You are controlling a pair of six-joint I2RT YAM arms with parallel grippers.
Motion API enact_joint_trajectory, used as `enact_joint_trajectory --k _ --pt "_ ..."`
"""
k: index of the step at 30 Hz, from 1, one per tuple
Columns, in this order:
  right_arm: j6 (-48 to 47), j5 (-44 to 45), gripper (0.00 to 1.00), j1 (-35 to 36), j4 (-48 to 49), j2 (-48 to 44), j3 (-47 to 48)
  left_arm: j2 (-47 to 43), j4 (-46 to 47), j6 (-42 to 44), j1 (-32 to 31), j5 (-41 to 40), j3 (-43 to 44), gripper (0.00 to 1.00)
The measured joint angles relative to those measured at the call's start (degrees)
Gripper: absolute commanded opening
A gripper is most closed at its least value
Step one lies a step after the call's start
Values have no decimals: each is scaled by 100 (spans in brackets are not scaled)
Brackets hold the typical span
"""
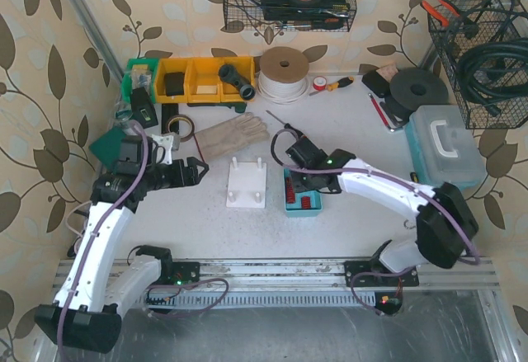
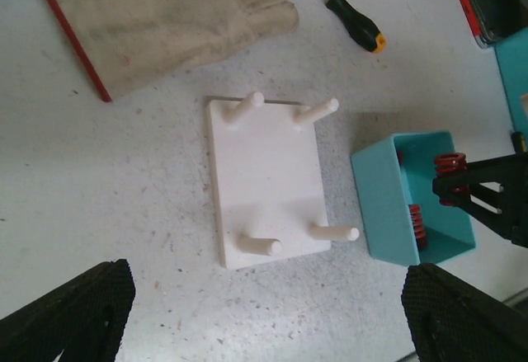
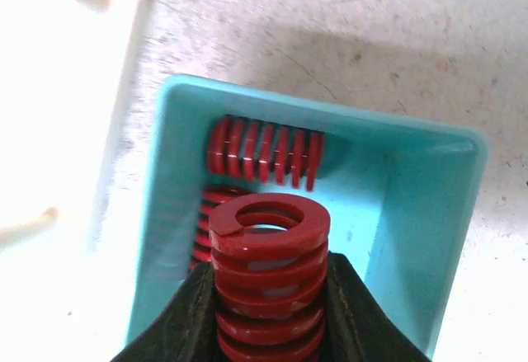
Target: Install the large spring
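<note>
- Firstly, at the left, the left gripper (image 1: 196, 172) hangs over bare table with its claw spread wide. In the left wrist view the two dark fingertips (image 2: 76, 312) sit at the bottom corners with nothing between them, and they touch nothing.
- Next, just to its right, the white peg plate (image 2: 264, 181) lies flat on the table, with four pegs standing at its corners, all bare. A work glove (image 1: 231, 135) lies beyond it.
- Further right, just beside the plate but apart from it, sits the teal bin (image 3: 412, 213). Loose red springs (image 3: 264, 152) lie inside it.
- Lastly, the right gripper (image 3: 268, 296) is over the bin with its claw drawn narrow and clamped on the large spring (image 3: 268, 230). The fingers press both sides of the coils, and the open end pokes out past the tips. Whether its far end clears the bin floor cannot be told.
</note>
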Motion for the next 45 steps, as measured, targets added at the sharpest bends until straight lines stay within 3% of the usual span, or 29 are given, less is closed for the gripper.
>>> enact_joint_trajectory --k 7,12,17,24,28,34,45 --pt "-597 -496 0 278 1086 -1113 -553 409 883 -935 -68 1191 -72 90" --pt "-1255 -918 0 474 2765 -1635 -1082 717 1794 -1812 -662 1582 -131 90" --pt "-1895 -1088 0 675 4234 -1705 -1755 1099 2297 -2396 -1434 1565 -131 90" --pt "-2361 -1360 0 837 5077 -2046 -2236 1473 2796 -2900 -2492 1268 -120 87" --pt "-2476 -1453 0 841 5368 -2212 -2306 2015 2367 -2809 -2750 1060 212 85" --pt "-2610 -1572 0 916 5504 -2208 -2361 2605 1167 -2328 -2857 505 1412 84" --pt "-2761 -1606 0 1040 5565 -2114 -2361 3136 -289 -1620 -2944 136 2420 70"
